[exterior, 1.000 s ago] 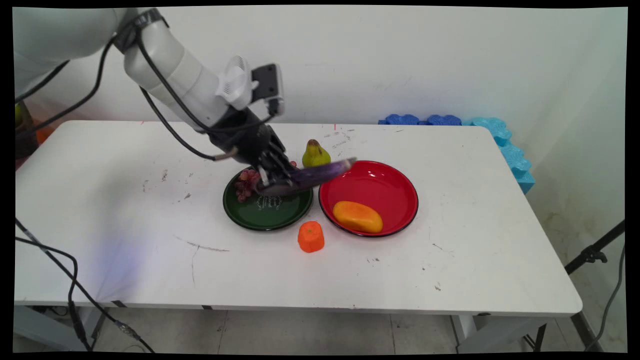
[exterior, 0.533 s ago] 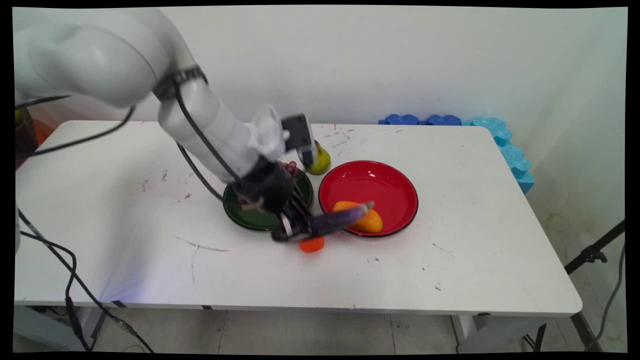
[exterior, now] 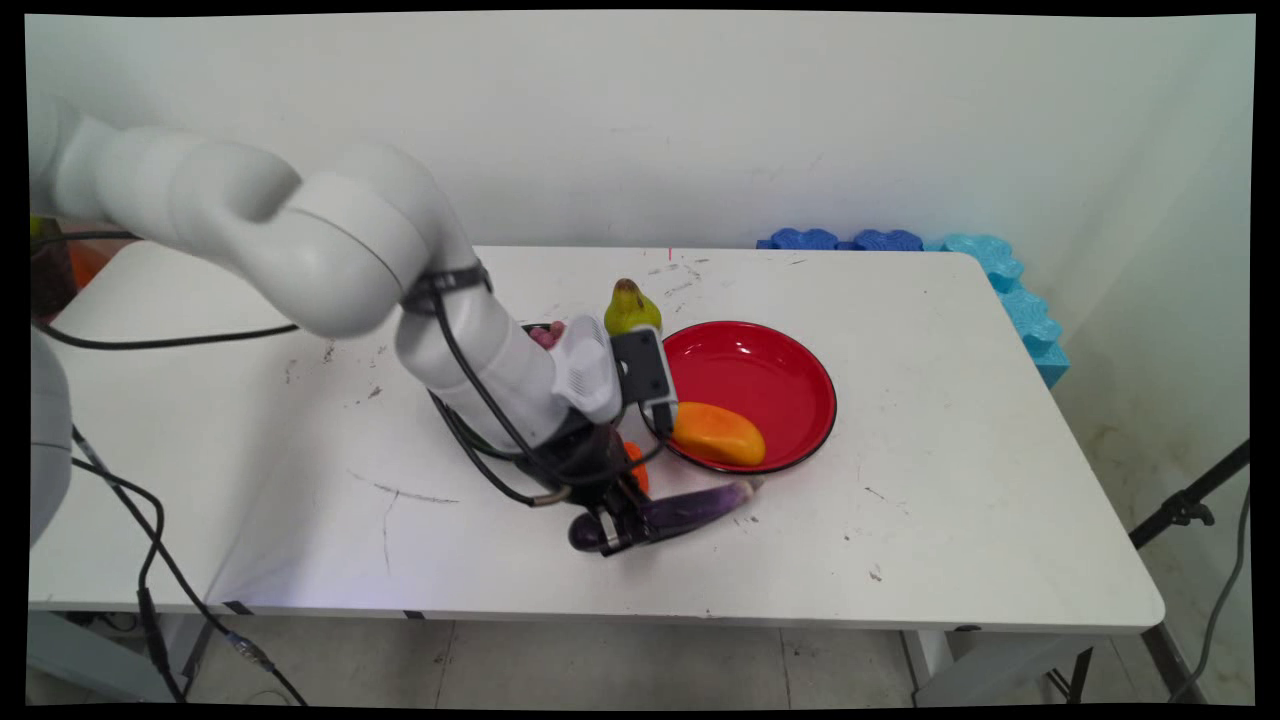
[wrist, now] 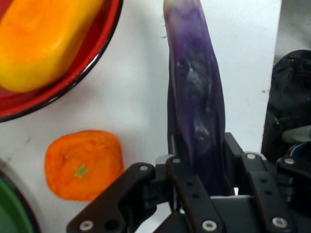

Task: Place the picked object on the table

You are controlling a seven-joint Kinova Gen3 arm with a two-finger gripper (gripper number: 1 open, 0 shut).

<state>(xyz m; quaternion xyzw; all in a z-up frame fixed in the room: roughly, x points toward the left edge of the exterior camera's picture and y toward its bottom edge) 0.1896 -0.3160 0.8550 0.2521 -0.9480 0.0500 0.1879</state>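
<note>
Gripper (exterior: 612, 528): clamped on eggplant (exterior: 690, 506) at its thick end.
Change: carried down from above green plate to bare table, low, near front edge.
Alongside: orange (wrist: 83, 164) just behind; red plate (exterior: 790, 360) with mango (exterior: 716, 433) beyond.

bare table (exterior: 950, 520) right of eggplant (exterior: 690, 507), red plate (exterior: 815, 385) and orange (exterior: 637, 468) crowding behind

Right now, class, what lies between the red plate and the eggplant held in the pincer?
Bare white table separates the red plate from the eggplant, shown in the hand view; the orange sits off to one side.
</note>
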